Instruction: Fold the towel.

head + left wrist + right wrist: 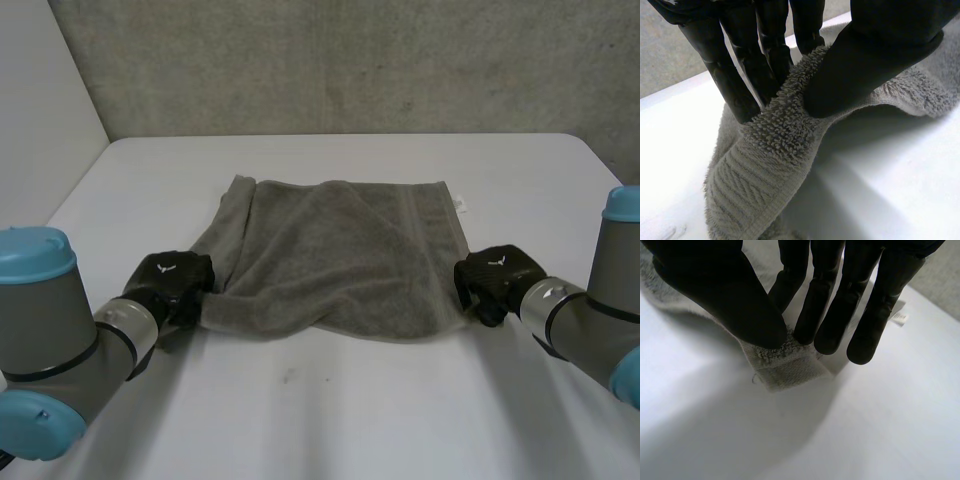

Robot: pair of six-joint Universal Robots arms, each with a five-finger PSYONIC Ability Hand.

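Observation:
A grey-brown towel (335,255) lies rumpled in the middle of the white table (330,400), its near edge lifted slightly. My left hand (172,285) is at the towel's near left corner; in the left wrist view its thumb (865,65) and fingers (735,75) pinch the towel (775,145) between them. My right hand (495,280) is at the near right corner; the right wrist view shows the thumb (735,300) pressing the corner of the towel (782,362) against the fingers (825,315). Both hands are shut on the cloth.
A small white label (461,204) sticks out at the towel's far right corner, also seen as the label (899,317) beyond my right fingers. A concrete wall (350,60) stands behind the table. Bare tabletop lies in front of the towel.

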